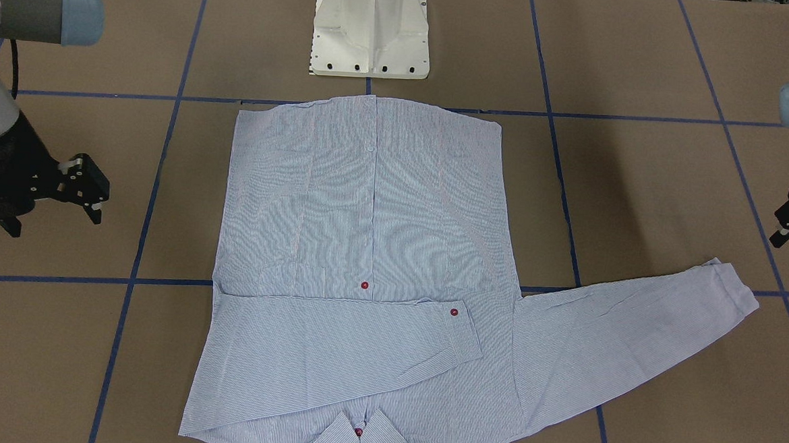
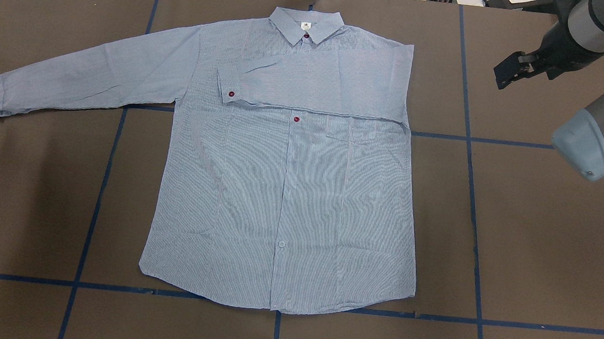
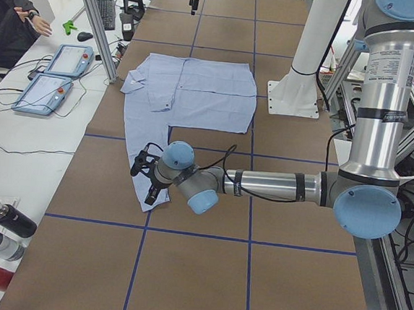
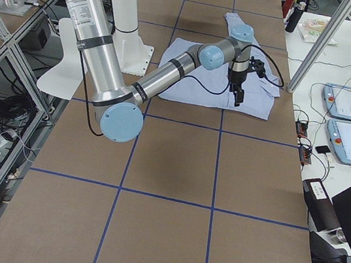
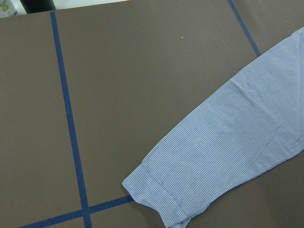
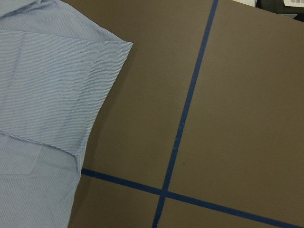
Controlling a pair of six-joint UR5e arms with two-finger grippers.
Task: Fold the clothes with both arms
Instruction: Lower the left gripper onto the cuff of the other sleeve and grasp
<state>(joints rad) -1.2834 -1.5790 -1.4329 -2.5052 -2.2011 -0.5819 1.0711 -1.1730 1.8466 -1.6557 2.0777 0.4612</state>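
- Shirt [image 2: 289, 190]: light blue/white fine stripe, long-slv, btn-up. Was laid flat on table [image 2: 550, 243], front up, placket closed, centred betw. the two arms.
- Collar [image 2: 306, 26]: was at the edge far from robot. Hem was found near white pedestal base [image 1: 370, 38].
- R-side slv [image 2: 316, 79]: was folded across chest just below collar. Its cuff, w/ dark red btn [image 2: 230, 93], was rested on the chest's L half.
- L-side slv [image 2: 84, 74]: was spread sideways on table, unfolded. Its end [image 5: 156, 199] was laid on a blue tape line [image 5: 69, 123].
- Chest pocket [image 2: 351, 134]: top edge was covered by R-side slv.
- R gripper [image 1: 53, 220]: was held over bare table off the shirt's R side, apart from fabric. Fingers were set wide, nothing held.
- L gripper [image 3: 141, 185]: was held above the L-side slv end, contact not seen. Fingers were seen spread in L side view, nothing betw. them.
- Table: brown surface, gridded w/ blue tape.
- Person [image 3: 9, 14]: was seated at side bench. Two pendants [image 3: 54, 80] were laid there.
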